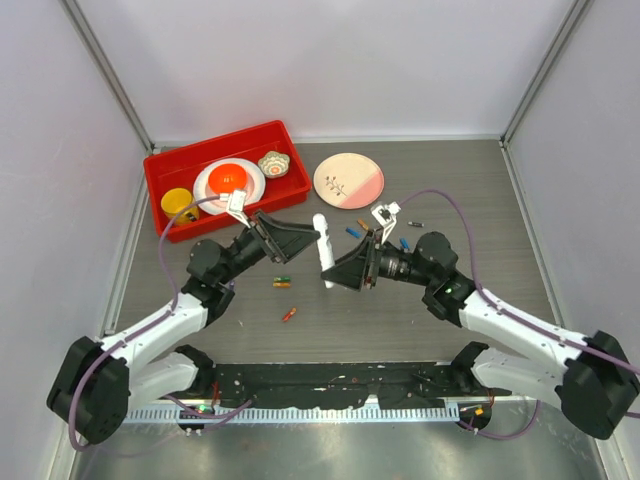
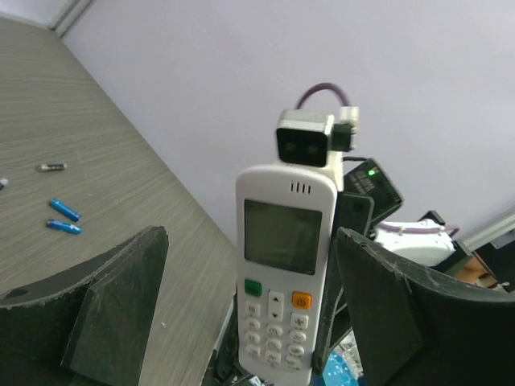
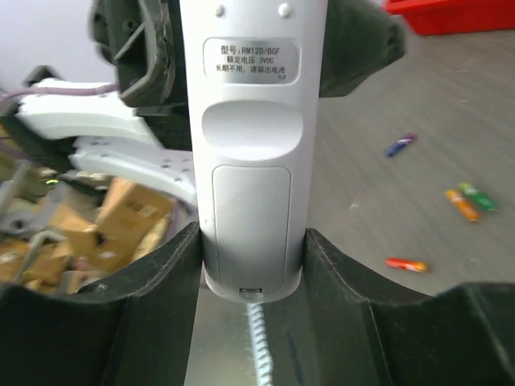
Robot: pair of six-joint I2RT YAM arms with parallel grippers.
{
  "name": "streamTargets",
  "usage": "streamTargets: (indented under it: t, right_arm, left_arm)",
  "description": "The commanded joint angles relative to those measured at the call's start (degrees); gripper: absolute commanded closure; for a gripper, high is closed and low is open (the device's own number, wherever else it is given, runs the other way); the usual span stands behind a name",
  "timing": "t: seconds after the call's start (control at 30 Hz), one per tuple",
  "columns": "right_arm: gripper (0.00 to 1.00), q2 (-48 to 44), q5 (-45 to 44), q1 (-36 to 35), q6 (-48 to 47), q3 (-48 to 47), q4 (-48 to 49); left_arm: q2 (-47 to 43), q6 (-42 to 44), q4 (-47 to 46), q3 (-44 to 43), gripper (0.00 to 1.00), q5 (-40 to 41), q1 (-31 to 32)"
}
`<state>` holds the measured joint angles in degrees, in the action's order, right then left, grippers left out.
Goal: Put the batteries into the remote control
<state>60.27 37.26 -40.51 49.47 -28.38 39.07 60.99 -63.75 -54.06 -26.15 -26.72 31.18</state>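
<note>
The white remote control is held off the table between the two arms. My right gripper is shut on its lower end; the right wrist view shows its back with the battery cover closed, squeezed between both fingers. My left gripper is open around the upper part; the left wrist view shows the button face with gaps to both fingers. Loose batteries lie on the table: green and orange, red, blue, also blue ones.
A red bin at the back left holds an orange-and-white plate, a small bowl and a yellow cup. A pink plate lies behind the remote. More batteries lie right of the remote. Enclosure walls stand on three sides.
</note>
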Motion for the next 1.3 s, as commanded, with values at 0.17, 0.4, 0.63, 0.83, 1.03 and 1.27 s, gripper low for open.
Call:
streamTargets:
  t: [0.17, 0.4, 0.63, 0.83, 1.03, 1.27]
  right_arm:
    - [0.7, -4.8, -30.2, -6.8, -32.5, -18.2, -53.7]
    - [0.71, -0.8, -42.6, -12.9, -34.0, -22.0, -58.7]
    - [0.71, -0.1, -43.8, -13.8, -33.2, -22.9, -58.5]
    - [0.71, 0.2, -44.2, -14.4, -32.7, -23.2, -58.1]
    - [0.71, 0.4, -44.4, -15.0, -32.7, -23.5, -57.9]
    - [0.71, 0.0, -44.7, -15.1, -32.9, -23.3, -58.4]
  left_arm:
    - [-4.1, 10.7, 24.0, -7.2, 0.09, 6.2, 0.5]
    - [-4.0, 19.4, 35.6, -12.1, 0.0, 17.0, 9.1]
    - [-0.7, 18.1, 34.0, -11.9, 0.04, 17.1, 10.1]
    - [1.5, 17.8, 35.0, -11.9, 0.1, 18.3, 11.0]
    - [3.9, 16.1, 31.1, -11.6, 0.17, 17.8, 12.0]
    - [6.3, 15.8, 29.6, -12.4, 0.28, 16.4, 12.8]
